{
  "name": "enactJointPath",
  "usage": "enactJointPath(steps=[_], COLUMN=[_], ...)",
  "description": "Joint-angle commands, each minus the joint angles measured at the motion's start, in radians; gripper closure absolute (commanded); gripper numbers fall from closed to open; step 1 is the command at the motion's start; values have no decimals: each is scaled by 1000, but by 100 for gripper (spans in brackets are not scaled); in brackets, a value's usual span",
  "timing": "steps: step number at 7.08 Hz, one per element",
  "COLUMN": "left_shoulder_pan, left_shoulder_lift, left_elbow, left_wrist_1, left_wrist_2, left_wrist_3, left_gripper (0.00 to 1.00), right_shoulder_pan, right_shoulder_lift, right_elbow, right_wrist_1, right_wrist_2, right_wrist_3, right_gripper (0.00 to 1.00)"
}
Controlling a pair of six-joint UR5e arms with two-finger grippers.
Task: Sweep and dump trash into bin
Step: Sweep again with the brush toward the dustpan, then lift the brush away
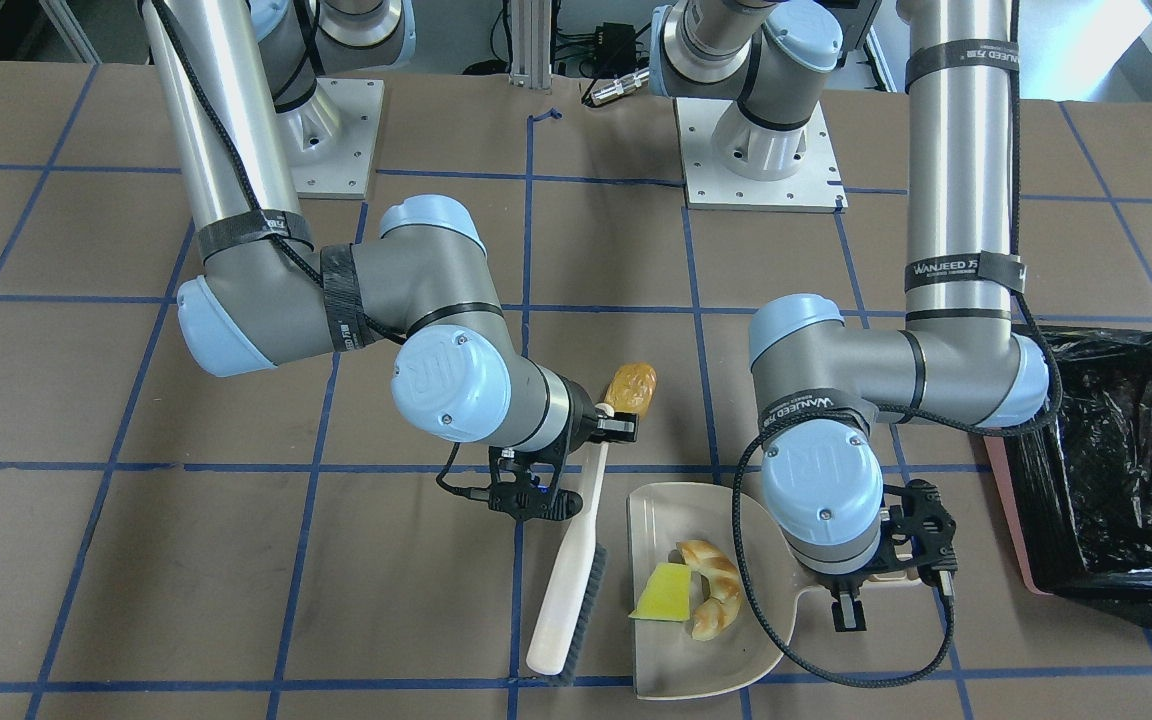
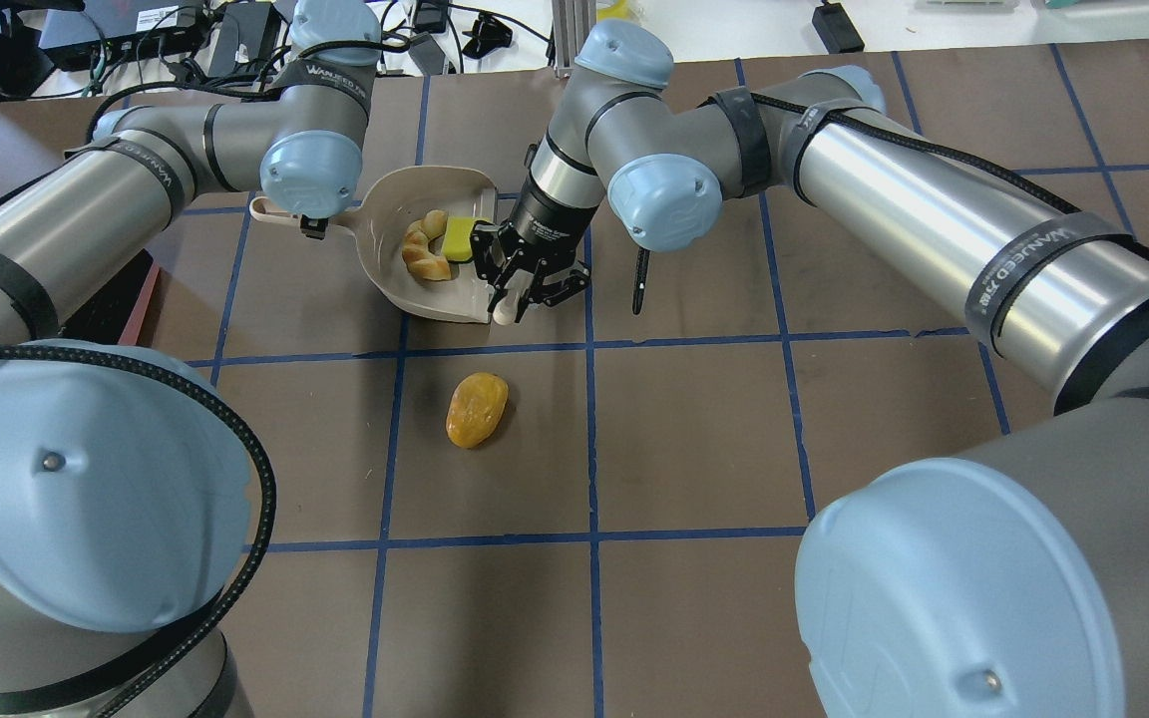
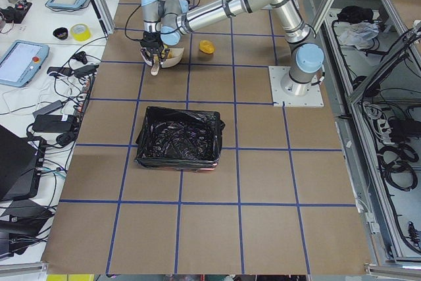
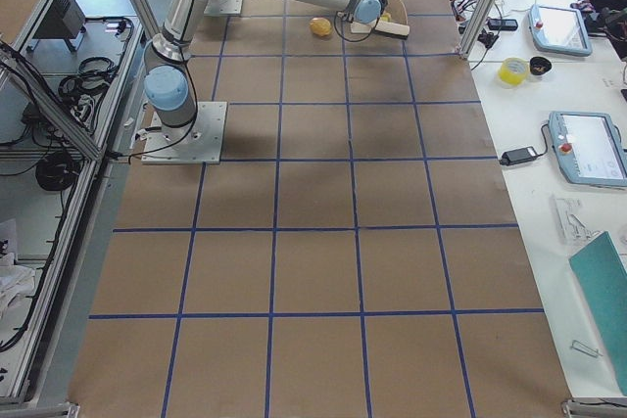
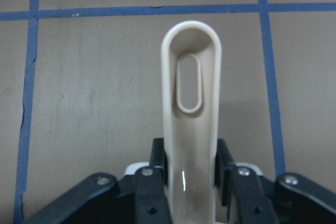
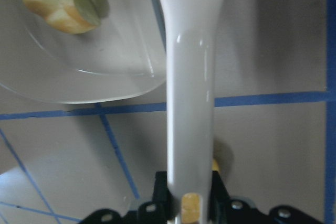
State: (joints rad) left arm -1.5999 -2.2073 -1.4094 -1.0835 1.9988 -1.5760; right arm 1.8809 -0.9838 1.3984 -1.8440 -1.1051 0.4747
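Note:
The yellow sponge wedge and the pale croissant lie in the beige dustpan. The golden-brown bread roll lies on the table outside the pan, beyond the brush's handle end. My left gripper is shut on the dustpan handle. My right gripper is shut on the white brush handle; the brush lies along the pan's open side, bristles down. The pink bin with the black bag stands beside the left arm.
The table is brown with blue tape lines. Both arm bases are bolted at the robot's side. The left arm's elbow hangs beside the bin. Side benches with tablets and tape rolls stand past the table's far edge.

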Motion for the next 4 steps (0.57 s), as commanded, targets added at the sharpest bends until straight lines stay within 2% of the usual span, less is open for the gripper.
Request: enactJointPath(steps=[1, 2, 3, 4], left_shoulder_pan=[5, 8, 24, 49], left_shoulder_lift=[26, 29, 37, 52], left_elbow=[-8, -13, -26, -63], left_wrist_1=[1, -1, 1, 2], left_wrist_2=[-75, -77, -83, -84], left_wrist_3=[11, 14, 75, 105], left_gripper=[100, 100, 100, 100], right_shoulder_pan=[-52, -107, -118, -120], right_shoulder_lift=[-96, -155, -224, -263], right_elbow=[14, 36, 104, 184], right_wrist_1=[191, 292, 320, 299], right_wrist_2=[-172, -218, -258, -259], right_wrist_3=[-91, -137, -149, -148], right_gripper=[100, 100, 100, 100])
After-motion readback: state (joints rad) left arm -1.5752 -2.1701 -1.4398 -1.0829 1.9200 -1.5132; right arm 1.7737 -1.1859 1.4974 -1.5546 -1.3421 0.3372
